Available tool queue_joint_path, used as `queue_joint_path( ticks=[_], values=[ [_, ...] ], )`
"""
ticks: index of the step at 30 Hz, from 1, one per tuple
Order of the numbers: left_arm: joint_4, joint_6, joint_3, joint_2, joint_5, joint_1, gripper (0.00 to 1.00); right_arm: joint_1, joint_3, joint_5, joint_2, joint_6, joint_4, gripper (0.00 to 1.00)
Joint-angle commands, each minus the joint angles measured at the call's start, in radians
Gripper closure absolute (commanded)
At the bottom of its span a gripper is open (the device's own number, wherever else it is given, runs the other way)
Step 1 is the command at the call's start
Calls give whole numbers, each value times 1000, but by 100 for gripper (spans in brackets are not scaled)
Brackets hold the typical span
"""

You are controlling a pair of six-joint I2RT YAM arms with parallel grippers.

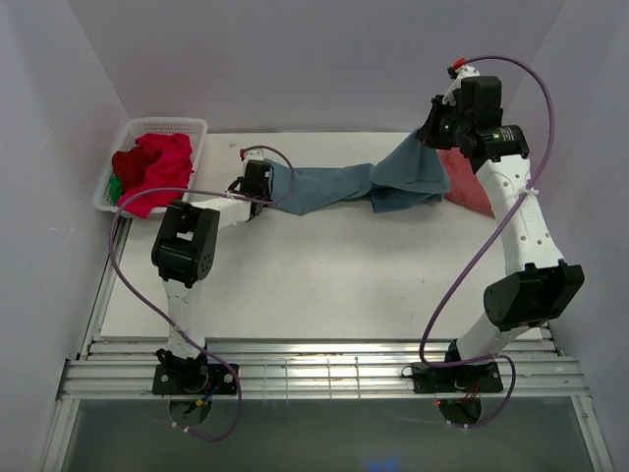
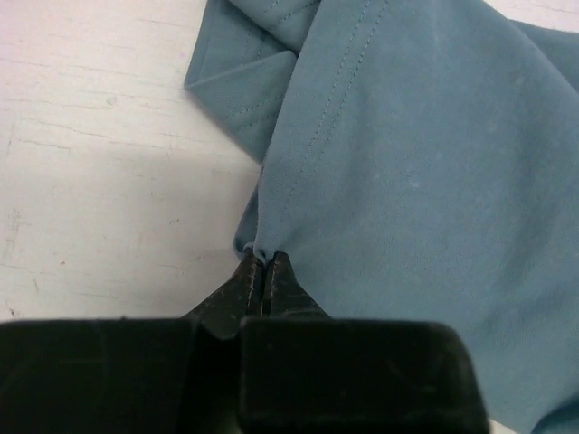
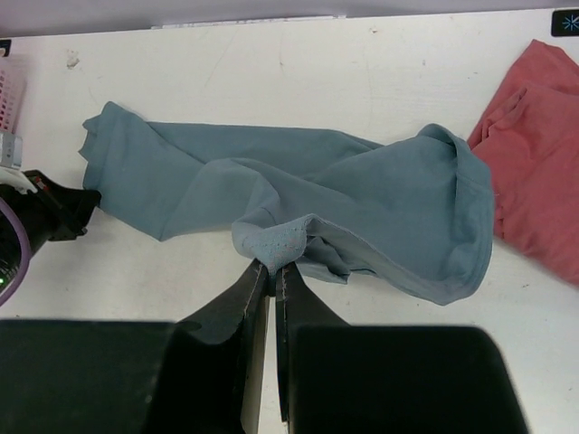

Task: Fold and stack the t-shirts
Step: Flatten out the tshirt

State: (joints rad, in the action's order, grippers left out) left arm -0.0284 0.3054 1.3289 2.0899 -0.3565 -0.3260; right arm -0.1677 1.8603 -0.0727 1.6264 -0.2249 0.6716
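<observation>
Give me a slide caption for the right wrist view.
Right gripper pinching a fold of the teal t-shirt, salmon-pink t-shirt beside it on the table.

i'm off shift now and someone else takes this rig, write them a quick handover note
Left hand: shut on the teal t-shirt at its left end.
Right hand: shut on its other end, lifted off the table.
Salmon-pink t-shirt lies far right on the table; red t-shirt and green t-shirt sit bunched in the white basket, far left.
Done: teal one gripped by both. Left: fold all but the salmon-pink one, then stack all.
</observation>
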Motion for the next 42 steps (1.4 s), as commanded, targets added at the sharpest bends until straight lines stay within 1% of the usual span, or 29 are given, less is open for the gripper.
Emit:
queue_joint_path(
  ticks=[1, 3, 5, 6, 7, 8, 9, 11, 14, 15, 16, 18, 20, 21, 22, 23, 24, 25, 26, 27, 28, 29, 30, 33, 36, 38, 39, 42],
  values=[
    [71, 6, 53, -13, -4, 2, 100, 4, -3, 37, -43, 13, -26, 92],
    [134, 6, 82, -59, -10, 2, 100, 4, 11, 62, -36, 19, -9, 92],
    [192, 0, 130, -112, 28, 22, 100, 4, 48, 86, -23, 32, 3, 92],
    [281, 9, 218, -123, 74, 33, 100, 4, 63, 127, -20, 38, 5, 92],
    [335, 17, 280, -129, 97, 59, 100, 4, 82, 145, -7, 44, 6, 92],
    [394, 23, 343, -131, 119, 73, 100, 4, 136, 161, 6, 59, 16, 92],
    [491, 23, 466, -134, 145, 83, 100, 5, 172, 194, 19, 67, 38, 92],
    [565, 9, 565, -148, 149, 108, 100, 7, 270, 221, 61, 84, 54, 92],
    [605, -5, 700, -192, 171, 142, 100, 25, 364, 254, 102, 113, 57, 92],
    [620, 14, 734, -205, 200, 171, 100, 31, 381, 267, 110, 125, 54, 92],
    [637, 24, 804, -206, 214, 185, 100, 37, 396, 277, 124, 130, 52, 92],
    [699, 37, 867, -206, 232, 214, 100, 63, 430, 278, 133, 134, 49, 92],
    [738, 15, 912, -221, 273, 217, 100, 85, 441, 243, 127, 140, 46, 92],
    [748, 3, 909, -234, 298, 217, 100, 86, 436, 228, 118, 147, 45, 92],
    [748, -21, 899, -275, 362, 217, 100, 86, 427, 209, 87, 169, 39, 92],
    [743, -32, 857, -301, 411, 217, 100, 86, 407, 164, 64, 186, 28, 92],
    [736, -41, 831, -332, 442, 217, 100, 86, 351, 145, 37, 200, 16, 92],
    [726, -51, 804, -364, 471, 217, 100, 86, 315, 119, -32, 220, -1, 92],
    [714, -72, 755, -429, 538, 217, 100, 86, 275, 56, -74, 220, -44, 92],
    [707, -81, 733, -464, 577, 217, 100, 86, 237, 21, -115, 252, -67, 92],
    [702, -91, 716, -497, 612, 219, 100, 86, 171, -8, -197, 269, -90, 92],
    [700, -98, 705, -557, 684, 217, 100, 86, 151, -54, -236, 277, -118, 92],
    [702, -100, 699, -583, 720, 217, 100, 86, 139, -68, -269, 285, -124, 92],
    [722, -74, 724, -668, 841, 217, 100, 86, 151, -117, -390, 302, -129, 92],
    [751, -46, 777, -717, 908, 217, 100, 86, 200, -110, -442, 289, -141, 92],
    [745, -23, 790, -743, 924, 217, 100, 86, 246, -89, -459, 279, -142, 92],
    [742, -3, 797, -767, 956, 217, 100, 86, 255, -87, -476, 276, -155, 92],
    [714, 35, 800, -809, 991, 217, 100, 86, 267, -61, -514, 253, -194, 92]
  ],
)
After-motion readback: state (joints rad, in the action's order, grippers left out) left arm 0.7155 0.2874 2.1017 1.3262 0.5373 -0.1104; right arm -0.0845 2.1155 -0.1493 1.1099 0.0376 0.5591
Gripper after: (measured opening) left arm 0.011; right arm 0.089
